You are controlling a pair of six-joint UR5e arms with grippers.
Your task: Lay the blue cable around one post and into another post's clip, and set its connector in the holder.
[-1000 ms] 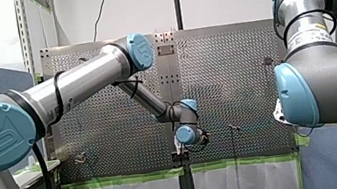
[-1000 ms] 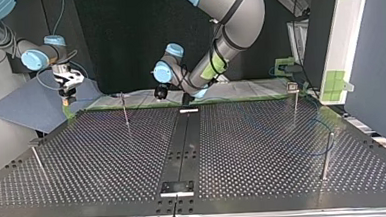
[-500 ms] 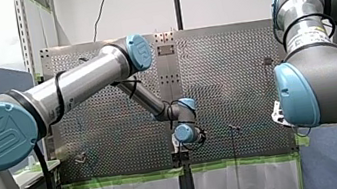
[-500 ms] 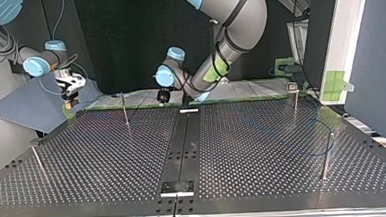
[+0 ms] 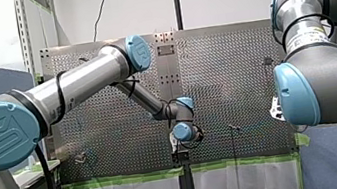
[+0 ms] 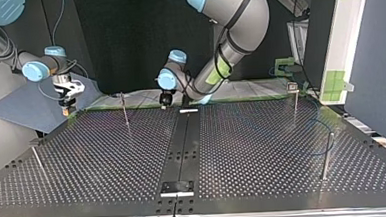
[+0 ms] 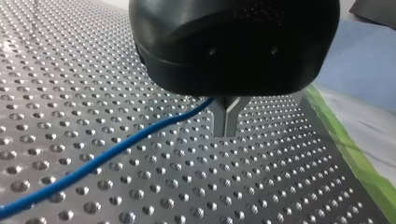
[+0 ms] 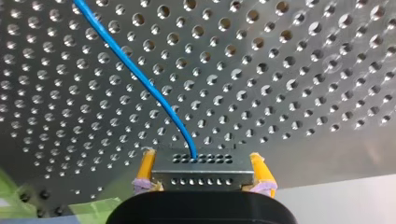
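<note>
The blue cable [image 8: 138, 71] is thin and glossy, running over the perforated table [image 8: 303, 70] into a metal connector [image 8: 201, 173] dotted with holes. My right end effector [image 8: 201, 157] clamps the connector between yellow pads. My left end effector [image 7: 226, 130], fingers together, pinches the cable, though the contact itself is hidden under its black body.

My right gripper [image 8: 201, 154] holds connector [image 8: 201, 172], cable [image 8: 140, 76] ahead.
</note>
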